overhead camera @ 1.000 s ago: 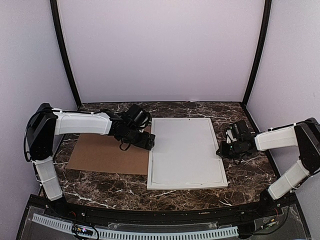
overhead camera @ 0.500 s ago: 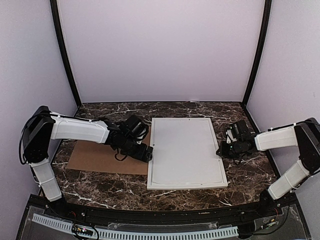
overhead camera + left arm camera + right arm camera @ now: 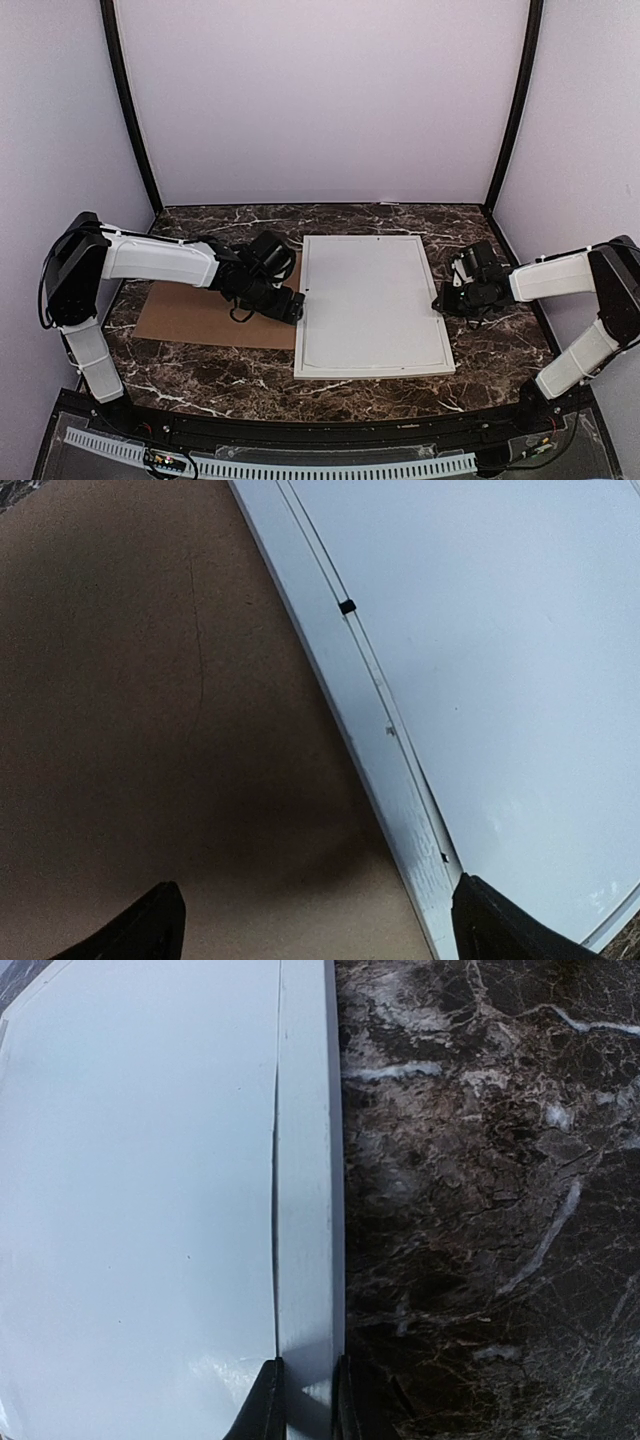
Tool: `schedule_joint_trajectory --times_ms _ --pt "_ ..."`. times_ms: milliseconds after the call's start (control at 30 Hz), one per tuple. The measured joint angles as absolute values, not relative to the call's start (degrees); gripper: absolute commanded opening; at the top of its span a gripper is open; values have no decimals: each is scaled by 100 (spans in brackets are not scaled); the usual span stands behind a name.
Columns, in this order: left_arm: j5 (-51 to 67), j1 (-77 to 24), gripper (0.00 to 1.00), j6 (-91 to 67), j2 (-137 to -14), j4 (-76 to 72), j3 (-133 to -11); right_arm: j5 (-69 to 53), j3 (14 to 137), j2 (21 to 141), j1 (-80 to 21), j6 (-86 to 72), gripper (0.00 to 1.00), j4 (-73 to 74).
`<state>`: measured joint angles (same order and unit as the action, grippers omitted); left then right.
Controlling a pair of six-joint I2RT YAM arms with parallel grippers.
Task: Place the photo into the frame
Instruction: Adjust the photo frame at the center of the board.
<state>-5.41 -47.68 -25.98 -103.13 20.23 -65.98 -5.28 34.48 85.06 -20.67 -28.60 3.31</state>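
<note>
The right hand [image 3: 302, 1412] is pinched narrow on the right border of the frame [image 3: 372, 305], which lies flat mid-counter [image 3: 250, 385]. The left hand [image 3: 322, 925] hangs wide open above the brown board [image 3: 205, 312] at the frame's left edge. A plain white sheet [image 3: 130, 1210] fills the frame; whether it is the photo face down cannot be told.

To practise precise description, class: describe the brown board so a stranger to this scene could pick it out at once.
Find the dark marble table, where a large white frame lies in the middle. Right against the frame's left edge lies the brown board, with the open left gripper over its right end. It alone is brown; the frame is white.
</note>
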Motion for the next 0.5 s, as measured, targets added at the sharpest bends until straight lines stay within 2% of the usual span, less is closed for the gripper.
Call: schedule_joint_trajectory --times_ms 167,500 --pt "-585 -4768 95 -2545 -10359 2021 -6689 -537 3448 8519 -2067 -2860 7 301" --pt "-1081 -4735 86 -2145 -11327 2174 -8084 -543 3448 8523 -2067 -2860 7 292"
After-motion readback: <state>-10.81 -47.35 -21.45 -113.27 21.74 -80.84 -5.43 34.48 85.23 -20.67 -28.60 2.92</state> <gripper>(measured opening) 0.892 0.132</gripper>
